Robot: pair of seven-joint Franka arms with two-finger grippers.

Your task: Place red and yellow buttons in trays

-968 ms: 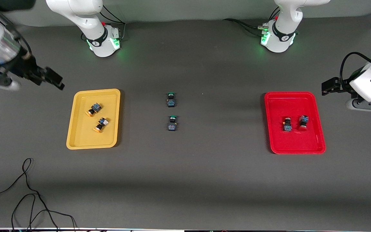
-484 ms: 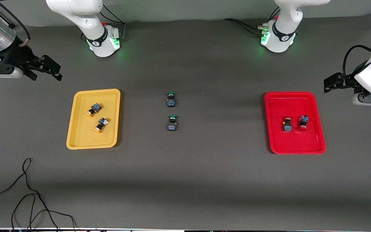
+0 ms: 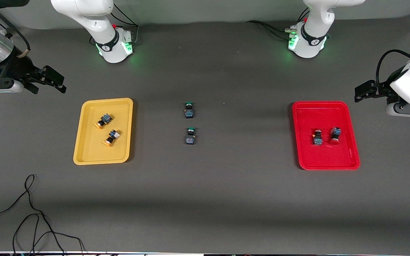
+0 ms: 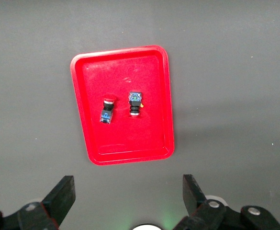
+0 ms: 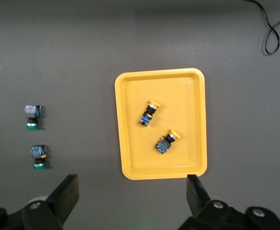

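The yellow tray (image 3: 89,153) holds two yellow-capped buttons (image 3: 103,120) (image 3: 111,137). They also show in the right wrist view (image 5: 148,113) (image 5: 166,142), lying on their sides in the yellow tray (image 5: 144,167). The red tray (image 3: 333,160) holds two red-capped buttons (image 3: 317,137) (image 3: 335,135), which also show in the left wrist view (image 4: 107,109) (image 4: 135,103) in the red tray (image 4: 130,143). My right gripper (image 3: 53,81) (image 5: 131,187) is open and empty, raised over bare table beside the yellow tray. My left gripper (image 3: 363,91) (image 4: 128,187) is open and empty, raised beside the red tray.
Two green-capped switches (image 3: 189,110) (image 3: 190,136) lie on the table midway between the trays, also in the right wrist view (image 5: 32,116) (image 5: 38,157). A loose black cable (image 3: 30,213) lies near the front corner at the right arm's end.
Both grippers have shifted slightly beside their trays, the right one drawing a little toward the robots' bases. Buttons and trays have not moved.
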